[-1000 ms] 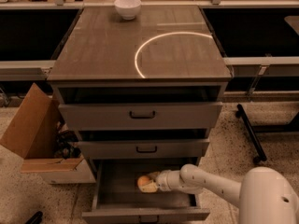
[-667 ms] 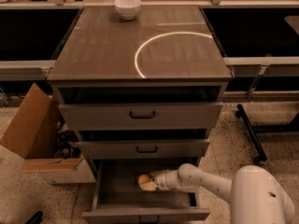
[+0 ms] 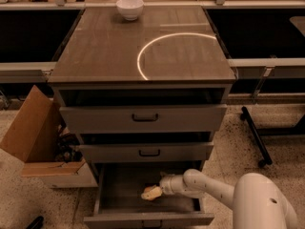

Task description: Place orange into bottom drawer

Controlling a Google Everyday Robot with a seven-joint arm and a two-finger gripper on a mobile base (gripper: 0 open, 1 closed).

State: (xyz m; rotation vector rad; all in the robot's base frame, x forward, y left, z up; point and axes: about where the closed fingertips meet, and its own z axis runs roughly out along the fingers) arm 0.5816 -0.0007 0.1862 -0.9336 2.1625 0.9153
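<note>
Change over the last second is small. The gripper sits a touch lower and nearer in the open bottom drawer, and the arm's big white housing at near right is further left. We read that as the final lowering for the drop, not a retreat.

The orange shows as a pale orange lump right at the gripper tip, inside the drawer, about mid-width and close over the floor. We can't tell if it touches the floor. The jaws are fully open, so it is already let go.

In our judgement the task is nearly done, with only the pull-out left.

Arm pose: it reaches in from near right, forearm roughly level and pointing left, passing below and clear of the middle drawer's front. That leaves open headroom for lifting out.
</note>
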